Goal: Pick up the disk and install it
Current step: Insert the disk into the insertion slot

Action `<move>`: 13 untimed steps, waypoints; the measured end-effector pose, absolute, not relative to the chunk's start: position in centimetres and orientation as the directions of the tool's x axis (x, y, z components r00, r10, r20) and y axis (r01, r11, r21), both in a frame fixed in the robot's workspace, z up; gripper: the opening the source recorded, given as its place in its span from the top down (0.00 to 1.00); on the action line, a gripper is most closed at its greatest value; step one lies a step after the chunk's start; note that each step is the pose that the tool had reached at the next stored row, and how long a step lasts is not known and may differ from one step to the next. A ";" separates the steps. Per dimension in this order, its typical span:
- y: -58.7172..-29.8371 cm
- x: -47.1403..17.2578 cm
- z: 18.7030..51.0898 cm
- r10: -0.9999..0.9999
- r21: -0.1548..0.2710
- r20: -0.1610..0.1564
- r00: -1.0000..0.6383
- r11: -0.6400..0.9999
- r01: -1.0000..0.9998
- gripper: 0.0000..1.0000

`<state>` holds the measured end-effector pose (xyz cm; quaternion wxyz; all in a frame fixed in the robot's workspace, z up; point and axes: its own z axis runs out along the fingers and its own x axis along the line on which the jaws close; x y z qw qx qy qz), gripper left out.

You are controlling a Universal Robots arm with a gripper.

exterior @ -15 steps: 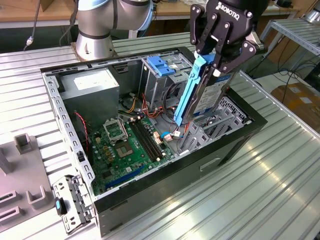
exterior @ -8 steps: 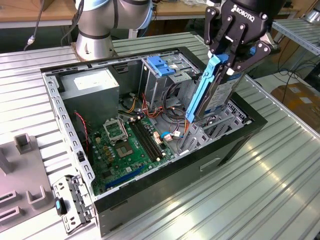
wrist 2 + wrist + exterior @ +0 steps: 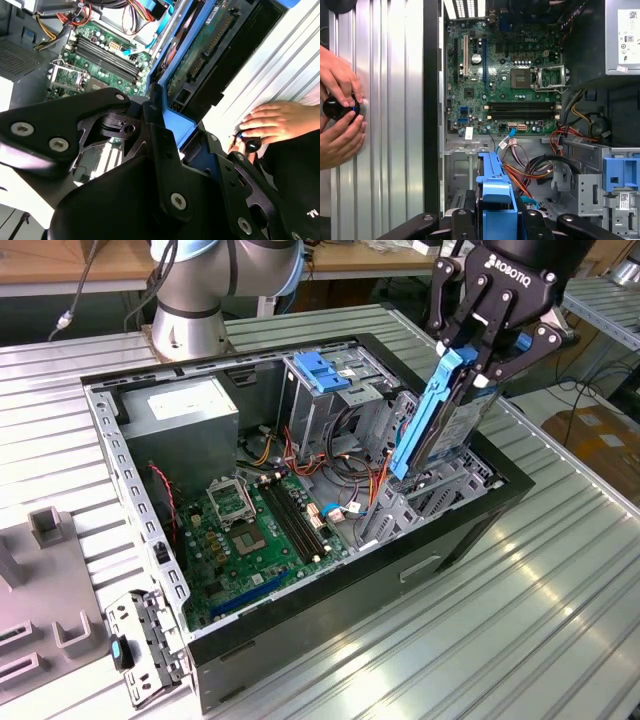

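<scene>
Here the disk (image 3: 437,425) stands on edge and tilted, its upper end clamped between the gripper (image 3: 480,365) fingers. Its lower end reaches the open computer case (image 3: 130,475) at that case's edge toward the exterior view's right, on the ribbed table (image 3: 540,640).

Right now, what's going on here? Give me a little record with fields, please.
Holder: end effector, shut on the disk
Held: disk, steeply tilted, blue rails on its edges
Disk position: over the open case, lower end at the drive bay, on the exterior view's right
Installed: not yet seated
Inside case: motherboard
Nearby: a person's hands on a black knob, on the table beside the case
</scene>
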<state>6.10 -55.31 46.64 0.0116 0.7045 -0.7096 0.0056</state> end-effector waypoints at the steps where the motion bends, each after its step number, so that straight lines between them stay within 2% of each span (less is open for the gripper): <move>1: -55.3 6.2 46.6 -1.000 0.008 0.025 -0.006 0.007 -1.000 0.63; 13: -55.9 6.3 45.5 -1.000 0.008 0.025 -0.007 0.007 -1.000 0.63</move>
